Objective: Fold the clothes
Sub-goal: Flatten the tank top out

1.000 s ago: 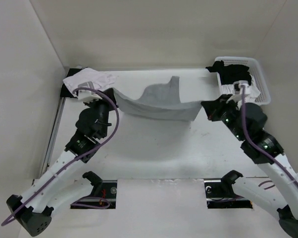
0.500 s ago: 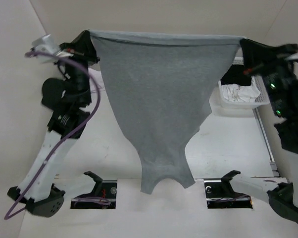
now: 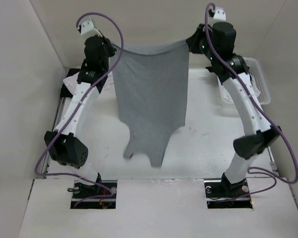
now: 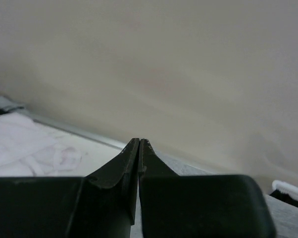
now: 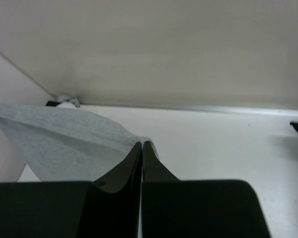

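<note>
Both arms are raised high, and the grey tank top (image 3: 149, 94) hangs between them like a banner! The left jaws are pinched together on 1 top corner of the cloth and the right jaws on the other, with the straight hem edge stretched from one pair across to the other. Below the jaws the fabric drops in a flat sheet that narrows toward the 2 shoulder straps. These dangle lowest, over the white table (image 3: 203, 134), though whether they brush it I cannot tell. From the right wrist, the tips meet with no gap and a fold of grey knit runs off to their left. From the left wrist, the tips are also pressed tight together, but that grip on the cloth shows only from above. A crumpled white garment (image 3: 72, 79) lies on the table well below the left jaws, partly behind the left arm (image 3: 77, 106). A white basket (image 3: 262, 82) sits low and to the right of the right jaws, just beside the right arm (image 3: 245, 99).
</note>
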Robot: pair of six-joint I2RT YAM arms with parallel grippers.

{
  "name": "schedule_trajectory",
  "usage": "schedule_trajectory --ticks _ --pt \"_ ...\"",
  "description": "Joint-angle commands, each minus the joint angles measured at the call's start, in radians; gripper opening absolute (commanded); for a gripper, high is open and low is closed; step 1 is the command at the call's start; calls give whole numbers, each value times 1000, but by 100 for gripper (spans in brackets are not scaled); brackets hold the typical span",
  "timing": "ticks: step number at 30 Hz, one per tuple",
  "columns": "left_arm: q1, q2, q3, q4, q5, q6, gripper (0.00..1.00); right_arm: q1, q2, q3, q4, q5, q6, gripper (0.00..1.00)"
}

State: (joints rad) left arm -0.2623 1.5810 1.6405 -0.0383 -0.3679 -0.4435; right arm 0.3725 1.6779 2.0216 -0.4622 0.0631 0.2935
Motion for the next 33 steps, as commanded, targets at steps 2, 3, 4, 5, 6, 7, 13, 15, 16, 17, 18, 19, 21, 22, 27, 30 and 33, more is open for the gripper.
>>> schedule_trajectory --ticks 2,3,4,5,6,7,13,15,16,17,18,19,21,22,27,30,33 --pt "41 72 313 -17 49 -23 1 -27 176 479 -64 -14 10 0" --pt "48 108 405 -50 53 -14 1 -33 231 608 -105 -16 10 0" --pt "53 125 456 -70 55 -11 1 -37 271 712 -131 -19 10 0" --pt "56 140 508 -90 57 -6 1 -40 287 764 -135 -19 12 0" --pt "57 148 542 -98 58 -1 1 -45 281 767 -121 -19 18 0" --pt "58 151 564 -101 58 5 1 -53 261 743 -98 -23 24 0" --pt "54 151 561 -97 50 17 1 -93 203 635 -72 -55 36 1" --pt "48 133 524 -91 46 17 1 -99 184 596 -92 -51 26 0" --pt "42 113 486 -74 44 19 1 -100 163 560 -98 -46 22 0" --pt "32 87 437 -45 43 25 1 -100 131 510 -98 -40 21 0" --pt "22 55 373 -11 41 32 1 -99 81 435 -86 -37 18 0" --pt "7 13 292 27 37 40 1 -96 18 333 -57 -31 15 0" --pt "-25 -88 97 121 15 43 1 -94 -106 113 44 -19 7 0" --pt "-41 -145 -7 165 4 43 1 -85 -182 -17 95 -13 6 0" --pt "-133 -468 -537 302 -87 0 1 -15 -550 -646 256 4 76 0" --pt "-195 -652 -770 281 -143 -21 2 39 -702 -949 329 9 182 0" --pt "-252 -846 -915 139 -189 -50 2 114 -811 -1172 341 35 274 0"
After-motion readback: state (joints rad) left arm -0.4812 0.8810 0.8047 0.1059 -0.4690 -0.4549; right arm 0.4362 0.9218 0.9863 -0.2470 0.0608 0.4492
